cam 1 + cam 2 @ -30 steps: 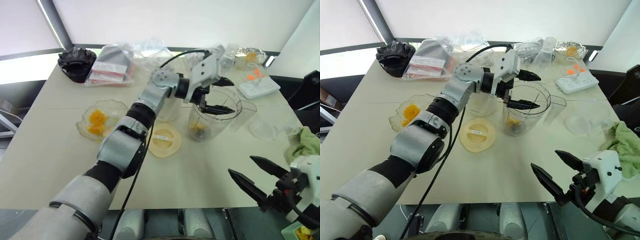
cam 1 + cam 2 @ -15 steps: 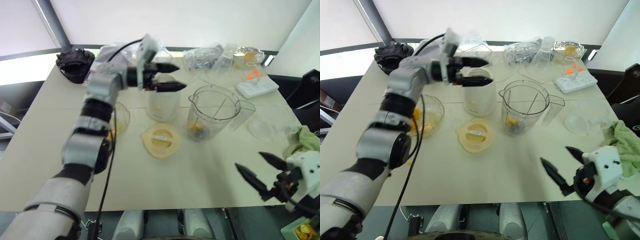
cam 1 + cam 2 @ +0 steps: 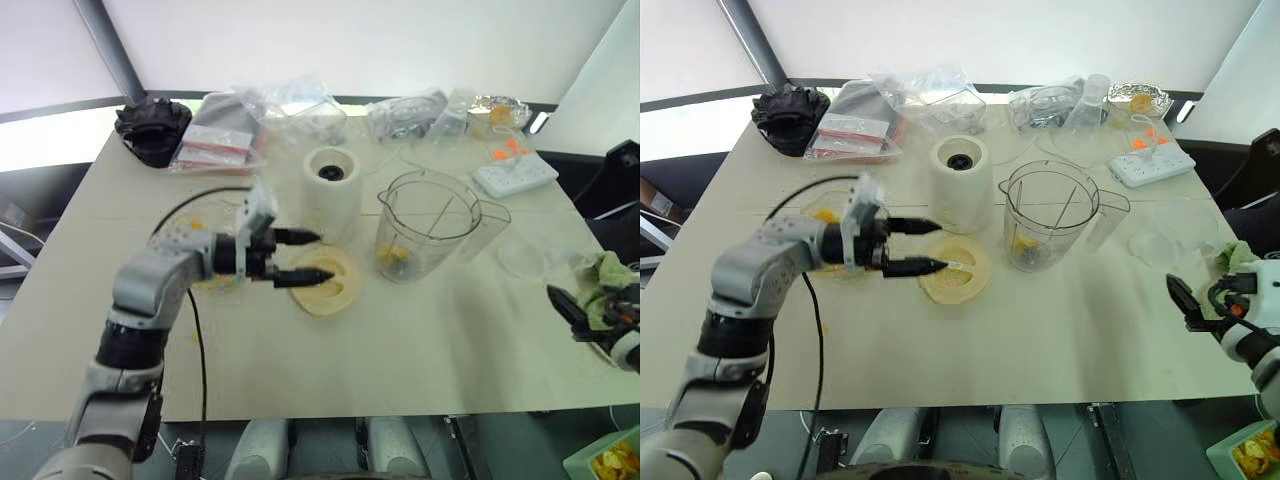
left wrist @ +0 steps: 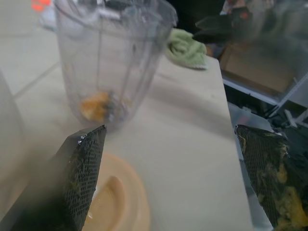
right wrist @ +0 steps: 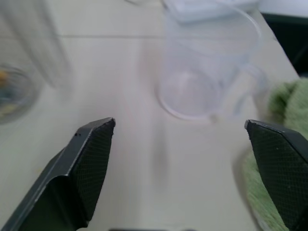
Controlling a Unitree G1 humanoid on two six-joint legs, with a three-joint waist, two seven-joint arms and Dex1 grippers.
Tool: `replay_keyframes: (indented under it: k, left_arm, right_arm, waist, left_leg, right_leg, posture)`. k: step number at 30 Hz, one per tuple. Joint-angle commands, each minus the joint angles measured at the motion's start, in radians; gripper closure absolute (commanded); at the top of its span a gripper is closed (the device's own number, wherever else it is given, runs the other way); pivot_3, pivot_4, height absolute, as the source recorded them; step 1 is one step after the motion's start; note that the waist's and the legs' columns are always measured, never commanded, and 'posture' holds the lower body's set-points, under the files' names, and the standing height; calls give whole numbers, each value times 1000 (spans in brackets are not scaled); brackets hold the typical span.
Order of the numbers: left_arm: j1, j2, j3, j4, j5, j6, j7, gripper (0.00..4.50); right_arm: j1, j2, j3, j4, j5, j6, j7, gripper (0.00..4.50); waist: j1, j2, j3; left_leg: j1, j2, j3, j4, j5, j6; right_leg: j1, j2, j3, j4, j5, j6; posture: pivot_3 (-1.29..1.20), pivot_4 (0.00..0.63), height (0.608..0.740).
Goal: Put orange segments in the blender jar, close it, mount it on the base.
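The clear blender jar [image 3: 425, 225] stands upright at mid-table with a few orange segments [image 3: 397, 258] at its bottom. Just left of it is the white base [image 3: 331, 193], its dark socket facing up. My left gripper [image 3: 322, 256] is open and empty, pointing right, well above the flat cream lid [image 3: 325, 285] in front of the base. More orange segments lie in a glass bowl [image 3: 823, 215], mostly hidden behind my left arm. My right gripper [image 5: 180, 122] is open and empty at the table's right edge, facing a small clear cup [image 5: 207, 72].
A green cloth [image 3: 610, 280] lies by the right gripper. A white power strip [image 3: 515, 175], a foil dish [image 3: 500, 108], plastic bags [image 3: 225, 135] and a black object [image 3: 152, 125] line the far side of the table.
My left arm has drawn back from over the jar, swinging left and down to hover over the cream lid. My right gripper has moved right, toward the table's edge.
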Motion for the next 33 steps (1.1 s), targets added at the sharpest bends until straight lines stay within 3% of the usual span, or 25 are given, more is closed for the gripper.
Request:
replay_keyframes:
  k: [1, 8, 18, 33]
  left_arm:
    - [59, 2, -46, -56, 6, -42, 37, 72]
    - [125, -53, -86, -87, 7, -55, 160, 72]
    - [106, -75, -112, -74, 19, -80, 233, 72]
    - [107, -39, -101, -81, 12, -89, 260, 72]
  right_arm:
    - [-71, -2, 22, 65, -67, -11, -32, 0]
    - [-238, 1, 44, 256, -170, -9, -101, 0]
    - [-356, 7, 70, 397, -273, -63, -126, 0]
    - [-495, 19, 102, 592, -353, -174, -135, 0]
  waist:
    - [0, 1, -1]
    - [1, 4, -2]
    - [-4, 5, -3]
    - [-6, 6, -3]
  left_leg:
    - [0, 0, 0, 0, 0, 0]
    - [0, 0, 1, 1, 0, 0]
    - [1, 0, 2, 0, 0, 0]
    - [1, 0, 3, 0, 0, 0]
  right_leg:
    - [0, 0, 0, 0, 0, 0]
    - [0, 0, 1, 0, 0, 0]
    - [0, 0, 1, 1, 0, 0]
    - [0, 1, 1, 1, 1, 1]
  posture:
    - [0, 150, 740]
    - [0, 150, 740]
    - [0, 150, 740]
    - [0, 150, 740]
